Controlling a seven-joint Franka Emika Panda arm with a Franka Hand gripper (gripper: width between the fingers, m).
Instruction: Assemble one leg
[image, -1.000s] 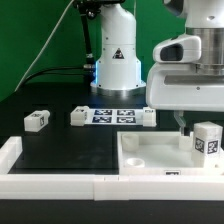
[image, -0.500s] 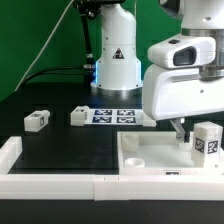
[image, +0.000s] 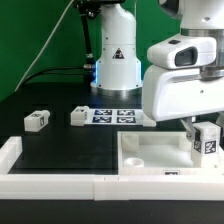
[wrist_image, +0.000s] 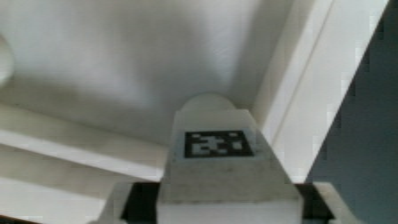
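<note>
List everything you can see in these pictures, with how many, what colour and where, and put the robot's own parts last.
leg: one, white with a black-and-white tag, upright over the plate at the exterior view's right, between the gripper fingers.
loose legs: three, white, tagged, on the black table; one at the exterior view's left, two at the marker board's ends.
plate: one, large, white, round corner sockets, front right.
marker board: one, white with black tags, centre of the table.
border rail: white, along the front edge.
gripper: one, around the leg.
robot base: white, at the back.
</note>
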